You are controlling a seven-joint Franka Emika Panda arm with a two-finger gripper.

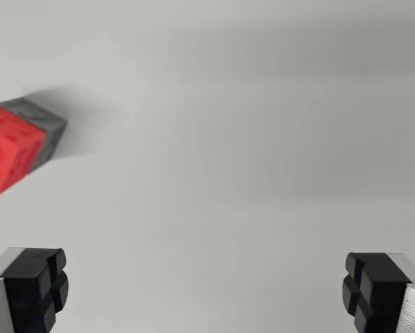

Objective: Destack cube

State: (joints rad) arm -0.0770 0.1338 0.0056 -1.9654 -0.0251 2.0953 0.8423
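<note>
1. Nearest the lens: pincer [206,291] spread wide apart, gripping nothing, black pads [39,286] at the two bottom corners.
2. Beyond, bare pale tabletop [249,152], softly shadowed.
3. Farther off, at the wrist view's left edge: red cube [7,148] touching grey cube [42,127], red one nearer the lens, grey one behind, well apart from the pincer.

Lab bench: bare white tabletop [249,139]
</note>
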